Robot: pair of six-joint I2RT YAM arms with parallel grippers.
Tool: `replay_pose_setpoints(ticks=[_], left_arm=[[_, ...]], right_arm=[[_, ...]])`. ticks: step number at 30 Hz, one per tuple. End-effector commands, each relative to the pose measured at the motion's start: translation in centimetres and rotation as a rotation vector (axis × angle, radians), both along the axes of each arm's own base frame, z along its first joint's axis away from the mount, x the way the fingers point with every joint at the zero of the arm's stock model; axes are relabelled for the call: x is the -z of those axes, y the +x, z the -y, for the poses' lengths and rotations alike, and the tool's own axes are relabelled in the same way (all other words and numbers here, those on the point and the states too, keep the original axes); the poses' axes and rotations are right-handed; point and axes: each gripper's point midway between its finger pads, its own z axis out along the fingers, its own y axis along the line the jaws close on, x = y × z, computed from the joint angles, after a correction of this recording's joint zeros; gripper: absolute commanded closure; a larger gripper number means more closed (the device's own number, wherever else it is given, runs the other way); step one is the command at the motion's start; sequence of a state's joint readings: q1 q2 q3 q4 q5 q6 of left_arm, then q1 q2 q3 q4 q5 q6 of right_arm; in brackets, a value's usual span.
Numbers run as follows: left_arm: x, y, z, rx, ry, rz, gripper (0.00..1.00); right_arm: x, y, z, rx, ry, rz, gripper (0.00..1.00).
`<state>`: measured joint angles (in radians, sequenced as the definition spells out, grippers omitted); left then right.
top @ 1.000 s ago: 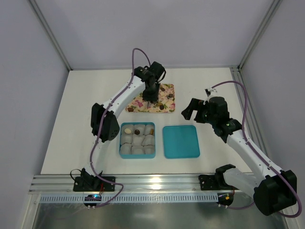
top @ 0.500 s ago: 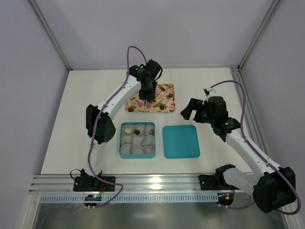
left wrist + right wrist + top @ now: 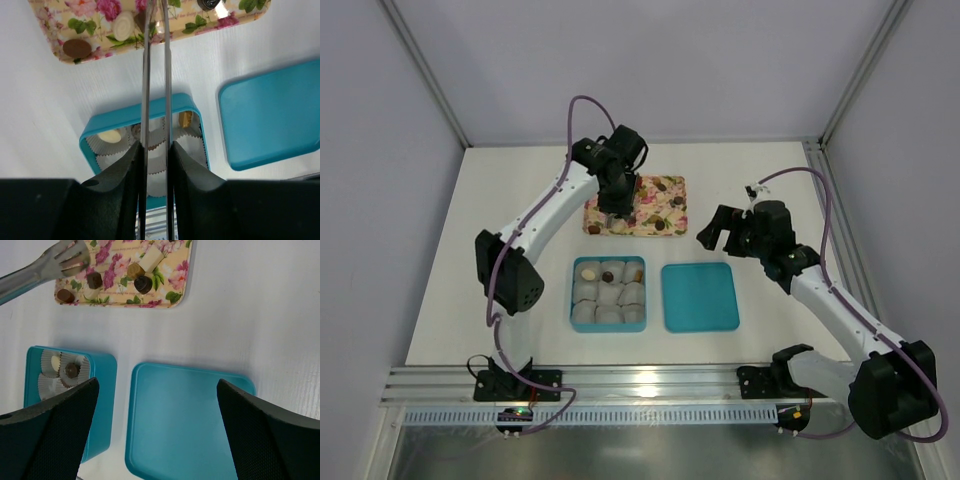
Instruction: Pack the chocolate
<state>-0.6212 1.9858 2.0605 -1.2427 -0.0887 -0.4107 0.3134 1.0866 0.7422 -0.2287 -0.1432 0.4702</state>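
Several chocolates (image 3: 142,284) lie on the pink floral tray (image 3: 682,212), which also shows in the left wrist view (image 3: 60,50). A cream, a dark and a gold chocolate (image 3: 109,135) sit in paper cups in the teal box (image 3: 572,296). My left gripper (image 3: 612,200) is shut on metal tongs (image 3: 155,75). The tong tips (image 3: 75,259) hover over the tray's left part, beside a dark chocolate (image 3: 94,280). Whether the tips hold a piece I cannot tell. My right gripper (image 3: 720,232) is open and empty above the teal lid (image 3: 190,420).
The teal lid (image 3: 700,297) lies flat to the right of the box. Several empty pale paper cups (image 3: 610,312) fill the box's near rows. The enclosure's walls and metal frame bound the white table; a rail runs along the near edge.
My left arm has swung left, carrying the tongs from the tray's middle toward its left part. The right arm has barely moved.
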Motion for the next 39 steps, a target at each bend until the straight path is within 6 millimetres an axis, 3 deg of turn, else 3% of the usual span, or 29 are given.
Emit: replay_pose_setpoints(ticks=[1,7,22,39], left_arm=[[-2.8,-1.6,-1.2,0.011,-0.033,0.031,0.72],[-3.7,-3.0,-2.3,0.007,-0.039,0.047,0.71],[0.1,-2.8,-3.1,0.006,0.032,-0.019,0.59],[2.3,-2.0,-2.4,0.004,0.049,-0.05,0.59]], right_arm=[[-1.2,0.9,-0.8,-0.01,0.034,0.047,0.0],[-1.1,1.3,-1.0,-0.009,0.041,0.048,0.0],[-0.7,1.2,-1.1,-0.018,0.042,0.033,0.0],[-0.5,0.8,-0.8,-0.016,0.031,0.03,0.0]])
